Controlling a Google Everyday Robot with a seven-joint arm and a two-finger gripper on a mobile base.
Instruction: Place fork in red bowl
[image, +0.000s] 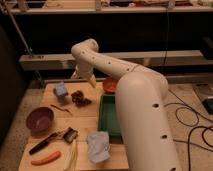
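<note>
- At the near edge of the worktop (84, 124) lie an orange stick (46, 158) and a crumpled pale bag (98, 146).
- Next come the purple bowl (40, 119) and the green tray (108, 116).
- The fork (61, 108) lies flat just beyond the purple bowl, well apart from the red bowl (110, 85).
- The red bowl sits behind the tray's far end.
- The gripper (86, 78) hangs at the far side, left of the red bowl, holding nothing I can see. Its fingers are apart.
</note>
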